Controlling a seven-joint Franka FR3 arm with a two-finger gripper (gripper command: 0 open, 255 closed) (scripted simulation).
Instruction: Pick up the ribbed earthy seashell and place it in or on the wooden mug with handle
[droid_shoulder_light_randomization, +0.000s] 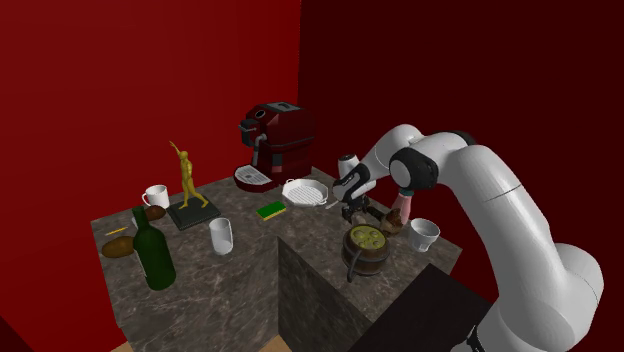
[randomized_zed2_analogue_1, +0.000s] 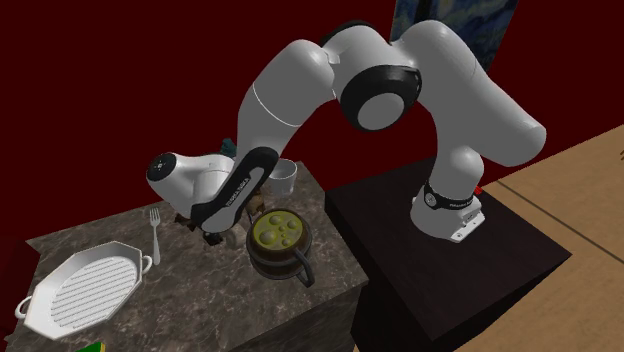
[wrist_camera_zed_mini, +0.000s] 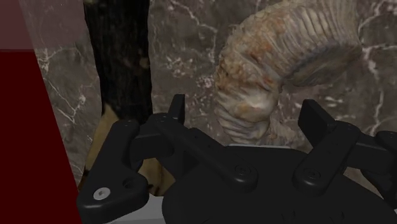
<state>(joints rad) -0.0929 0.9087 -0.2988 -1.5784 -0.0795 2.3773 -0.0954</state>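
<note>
The ribbed seashell, tan and grey with rusty patches, lies on the marble counter. My gripper is open just above it, and the shell's narrow end sits between the two fingers without either touching it. In the shoulder view the gripper hangs low over the counter just behind the wooden mug, a barrel-shaped mug with dark bands and a greenish filling. The shell peeks out beside the hand. From the second exterior view the mug with its handle stands right next to the gripper.
A white cup stands close by the shell. A white ribbed dish, a fork, a green sponge and a red coffee machine sit further back. A glass, green bottle and gold statuette occupy the left part of the counter.
</note>
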